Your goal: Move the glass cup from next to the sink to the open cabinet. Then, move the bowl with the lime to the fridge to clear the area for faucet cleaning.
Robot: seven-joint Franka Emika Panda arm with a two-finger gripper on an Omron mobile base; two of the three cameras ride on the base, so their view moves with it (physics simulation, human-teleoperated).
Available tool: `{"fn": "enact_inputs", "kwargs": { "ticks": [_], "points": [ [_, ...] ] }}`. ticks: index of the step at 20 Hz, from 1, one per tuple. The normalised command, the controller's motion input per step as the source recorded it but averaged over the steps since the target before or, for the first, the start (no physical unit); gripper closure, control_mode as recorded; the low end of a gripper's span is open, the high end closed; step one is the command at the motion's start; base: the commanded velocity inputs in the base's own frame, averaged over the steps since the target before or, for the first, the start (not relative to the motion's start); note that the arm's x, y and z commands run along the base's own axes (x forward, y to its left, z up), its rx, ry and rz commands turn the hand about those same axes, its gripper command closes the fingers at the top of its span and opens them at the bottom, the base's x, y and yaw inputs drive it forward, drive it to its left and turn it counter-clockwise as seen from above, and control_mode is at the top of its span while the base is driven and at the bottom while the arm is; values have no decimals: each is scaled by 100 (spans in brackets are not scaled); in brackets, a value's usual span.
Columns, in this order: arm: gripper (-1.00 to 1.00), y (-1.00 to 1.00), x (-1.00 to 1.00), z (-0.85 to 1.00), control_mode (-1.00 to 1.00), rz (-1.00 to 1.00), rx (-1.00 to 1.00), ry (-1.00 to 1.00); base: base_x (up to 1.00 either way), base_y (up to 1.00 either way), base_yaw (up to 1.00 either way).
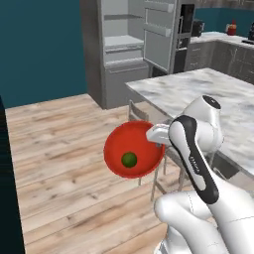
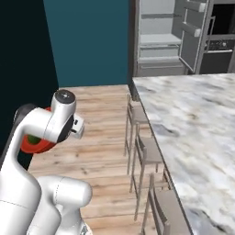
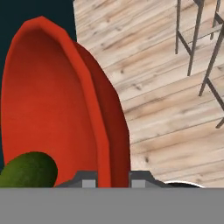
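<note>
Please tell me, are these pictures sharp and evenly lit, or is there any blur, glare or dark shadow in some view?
Left base view: flat, even light, no glare; the bowl and lime look slightly soft. Right base view: the left edge falls into near-black shade; the marble counter is bright but without glare. Hand view: the bowl's rim, gripped in the jaws of the gripper, is very close, stretched and a little blurred.

No readable text, labels, brand names, numbers or signs appear anywhere in these views; a faint line of small marking runs along the dark band of the robot arm (image 1: pixel 196 166), but it is too small and blurred to make out
</note>
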Motion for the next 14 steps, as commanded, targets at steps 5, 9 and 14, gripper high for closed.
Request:
{"fn": "enact_inputs", "kwargs": {
  "ticks": [5,9,14],
  "points": [
    [100,0,0,0,100,0,0,0,66,100,2],
    [100,0,0,0,100,0,0,0,100,100,-10],
    [100,0,0,0,100,0,0,0,100,99,-8]
  ]
}}
